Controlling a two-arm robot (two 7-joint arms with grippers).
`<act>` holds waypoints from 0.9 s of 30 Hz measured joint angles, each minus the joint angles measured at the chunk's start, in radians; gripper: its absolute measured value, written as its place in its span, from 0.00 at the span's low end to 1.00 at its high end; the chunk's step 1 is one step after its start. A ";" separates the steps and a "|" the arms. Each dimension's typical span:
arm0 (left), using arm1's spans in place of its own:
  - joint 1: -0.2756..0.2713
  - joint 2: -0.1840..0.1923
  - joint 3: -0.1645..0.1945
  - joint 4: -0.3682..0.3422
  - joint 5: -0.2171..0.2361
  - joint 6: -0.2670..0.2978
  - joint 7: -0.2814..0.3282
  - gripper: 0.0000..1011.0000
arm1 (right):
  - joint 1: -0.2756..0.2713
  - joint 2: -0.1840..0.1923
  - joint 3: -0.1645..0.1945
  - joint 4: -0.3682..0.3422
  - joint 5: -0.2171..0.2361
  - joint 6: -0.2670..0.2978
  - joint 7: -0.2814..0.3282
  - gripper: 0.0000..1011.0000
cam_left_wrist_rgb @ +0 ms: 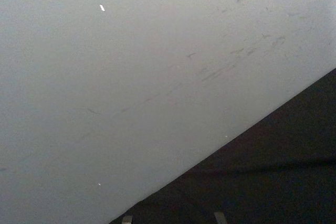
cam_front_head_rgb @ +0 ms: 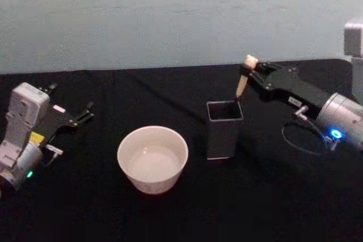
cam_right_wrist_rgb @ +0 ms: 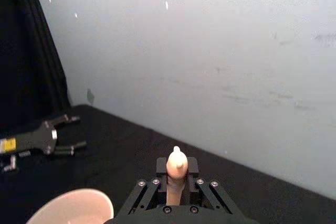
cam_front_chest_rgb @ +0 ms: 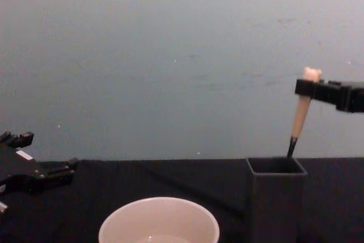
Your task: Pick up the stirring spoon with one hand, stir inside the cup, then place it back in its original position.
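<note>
We see a dark grey square holder (cam_front_head_rgb: 224, 134) standing upright on a black table (cam_front_head_rgb: 272, 202) before a pale wall. The stirring spoon (cam_front_head_rgb: 243, 83), a slim beige stick with a small bear-head top, leans over this holder. Its dark lower end reaches the holder's open mouth at the back rim, and its top tilts up and to the robot's right. We cannot tell how far the tip goes inside.

The right gripper (cam_front_head_rgb: 247, 71) reaches in from the right of the holder, above its rim. Its fingers are clamped on the spoon just below the bear head, which pokes out above them.

The cup (cam_front_head_rgb: 150, 184), wide, round and cream-white, sits on the table just left of the holder, not touching it.

Well to the left of the holder, beyond the cup, the left gripper (cam_front_head_rgb: 71, 99) lies low by the table. Its fingers are spread apart and hold nothing.
</note>
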 joint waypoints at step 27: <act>0.000 0.000 0.000 0.000 0.000 0.000 0.000 0.99 | 0.021 -0.015 -0.042 -0.087 0.135 -0.022 -0.036 0.21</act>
